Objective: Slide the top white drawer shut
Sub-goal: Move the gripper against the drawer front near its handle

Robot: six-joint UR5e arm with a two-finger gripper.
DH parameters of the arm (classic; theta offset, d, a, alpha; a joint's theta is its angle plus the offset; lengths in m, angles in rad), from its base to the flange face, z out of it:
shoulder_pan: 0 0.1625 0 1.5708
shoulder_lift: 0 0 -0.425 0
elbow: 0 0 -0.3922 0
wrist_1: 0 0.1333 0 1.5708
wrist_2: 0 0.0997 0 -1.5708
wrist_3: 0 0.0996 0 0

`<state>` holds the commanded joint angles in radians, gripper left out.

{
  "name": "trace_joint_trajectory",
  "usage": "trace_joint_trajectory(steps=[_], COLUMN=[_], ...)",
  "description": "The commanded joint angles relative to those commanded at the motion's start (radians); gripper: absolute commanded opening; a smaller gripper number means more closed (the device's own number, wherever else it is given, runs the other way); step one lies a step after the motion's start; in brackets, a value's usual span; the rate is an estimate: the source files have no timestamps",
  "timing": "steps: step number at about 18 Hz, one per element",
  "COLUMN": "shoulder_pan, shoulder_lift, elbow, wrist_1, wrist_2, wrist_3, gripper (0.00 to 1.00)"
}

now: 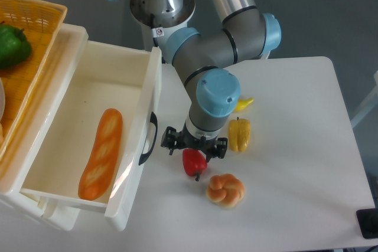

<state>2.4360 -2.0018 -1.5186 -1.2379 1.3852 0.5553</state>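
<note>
The top white drawer point(146, 95) stands pulled far out from the cabinet at the left, its flat front facing right with a black curved handle point(149, 139). A long bread loaf point(101, 153) lies inside it. My gripper point(194, 147) hangs just right of the handle, pointing down over a red pepper point(194, 162). Its fingers are spread apart and hold nothing. A small gap separates it from the drawer front.
A woven yellow basket point(41, 39) with a green pepper point(13, 45) sits on the cabinet top at far left. On the table lie a yellow pepper point(238, 134), a yellow banana-shaped piece point(242, 104) and a knotted bread roll point(225, 190).
</note>
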Motion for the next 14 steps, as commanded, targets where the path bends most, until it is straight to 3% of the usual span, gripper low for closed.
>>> trace_joint_trajectory(steps=[14], shoulder_pan=[-0.006], shoulder_lift=[0.011], elbow=[-0.003], wrist_1=[-0.014], wrist_2=[-0.052], wrist_3=[0.002], gripper=[1.00])
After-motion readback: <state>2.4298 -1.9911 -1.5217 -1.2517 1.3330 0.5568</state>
